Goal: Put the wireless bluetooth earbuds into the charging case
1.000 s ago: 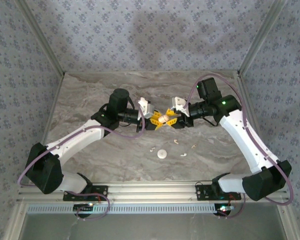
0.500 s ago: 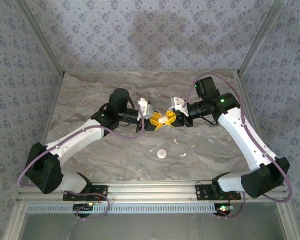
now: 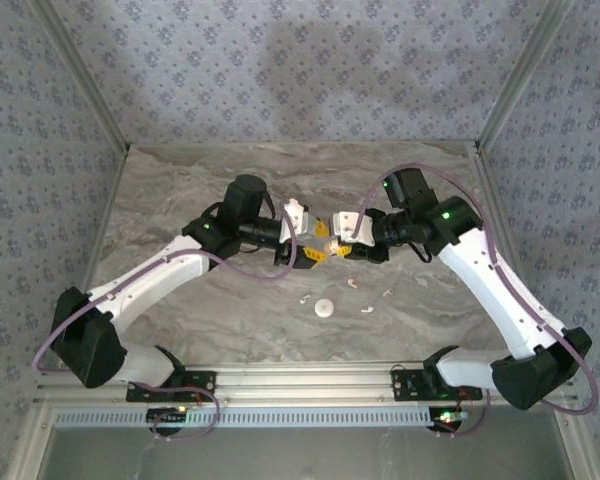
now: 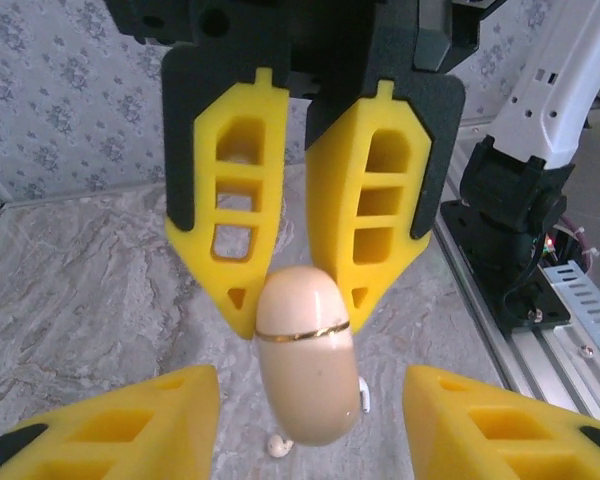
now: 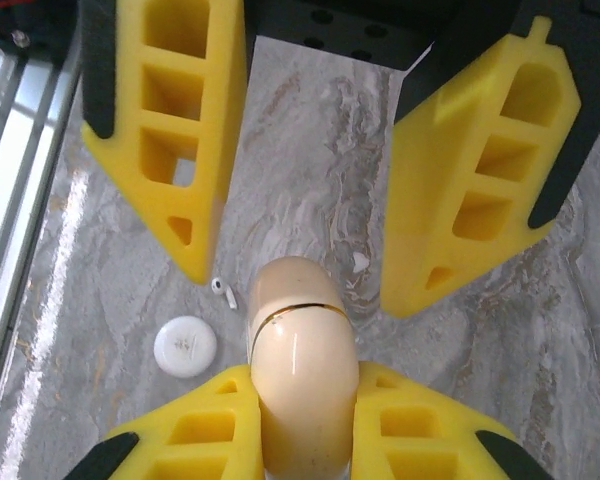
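My right claw is clamped on one end of the peach-tan, pill-shaped plastic charging case with a thin gold seam, holding it in the air above the grey marbled desk. My left claw stands parted around its free end, touching nothing. I judge this a mid-air hand-over, meant to regrip the case for opening. The small white curved plastic earbuds lie loose on the desk below, none yet inserted.

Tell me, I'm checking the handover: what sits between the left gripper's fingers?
The charging case, clamped by the right gripper, as the left wrist view shows.
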Robot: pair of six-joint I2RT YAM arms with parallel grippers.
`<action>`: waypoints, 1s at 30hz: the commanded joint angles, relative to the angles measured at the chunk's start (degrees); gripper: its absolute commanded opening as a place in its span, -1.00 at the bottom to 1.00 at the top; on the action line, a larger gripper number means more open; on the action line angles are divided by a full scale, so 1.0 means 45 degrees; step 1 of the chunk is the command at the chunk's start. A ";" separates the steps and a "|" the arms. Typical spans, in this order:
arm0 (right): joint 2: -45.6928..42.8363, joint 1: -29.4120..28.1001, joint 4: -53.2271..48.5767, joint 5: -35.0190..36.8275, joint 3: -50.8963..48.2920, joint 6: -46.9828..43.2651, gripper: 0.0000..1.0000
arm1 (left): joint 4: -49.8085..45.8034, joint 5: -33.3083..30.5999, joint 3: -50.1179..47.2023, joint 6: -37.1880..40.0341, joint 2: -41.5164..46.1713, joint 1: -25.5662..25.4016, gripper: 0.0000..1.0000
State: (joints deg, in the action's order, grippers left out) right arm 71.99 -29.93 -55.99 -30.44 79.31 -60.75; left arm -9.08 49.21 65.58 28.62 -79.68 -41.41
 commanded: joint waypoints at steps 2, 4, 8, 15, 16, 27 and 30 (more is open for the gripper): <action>-0.0166 -0.0284 -0.0255 0.1016 -0.0026 -0.0310 -0.67 | -0.0987 -0.0153 0.0619 0.0670 -0.0194 -0.0179 -0.05; -0.0169 -0.0385 -0.0234 0.0927 -0.0006 -0.0341 -0.67 | -0.1009 -0.0189 0.0644 0.0670 -0.0222 -0.0219 -0.12; -0.0239 -0.0475 -0.0079 0.0695 -0.0046 -0.0328 -0.67 | -0.1019 -0.0269 0.0660 0.0671 -0.0281 -0.0283 -0.19; -0.0352 -0.0544 0.0216 0.0274 -0.0202 -0.0252 -0.66 | -0.0950 -0.0424 0.0656 0.0617 -0.0338 -0.0352 -0.23; -0.0355 -0.0548 0.0222 0.0250 -0.0187 -0.0254 -0.66 | -0.0937 -0.0423 0.0653 0.0620 -0.0338 -0.0365 -0.29; -0.1869 0.0764 0.1817 -0.1598 -0.2109 0.0775 -0.08 | 0.0256 0.0366 0.0238 -0.0306 -0.0231 -0.0106 -0.57; -0.2728 0.1987 0.3456 -0.3692 -0.3580 0.2077 0.01 | 0.0619 0.0938 0.0201 -0.0553 -0.0174 -0.0094 -0.58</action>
State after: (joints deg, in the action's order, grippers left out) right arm 62.59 -24.12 -46.96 -37.08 66.81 -57.12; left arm -9.72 49.08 66.61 27.94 -80.86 -42.17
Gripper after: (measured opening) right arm 0.501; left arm 0.213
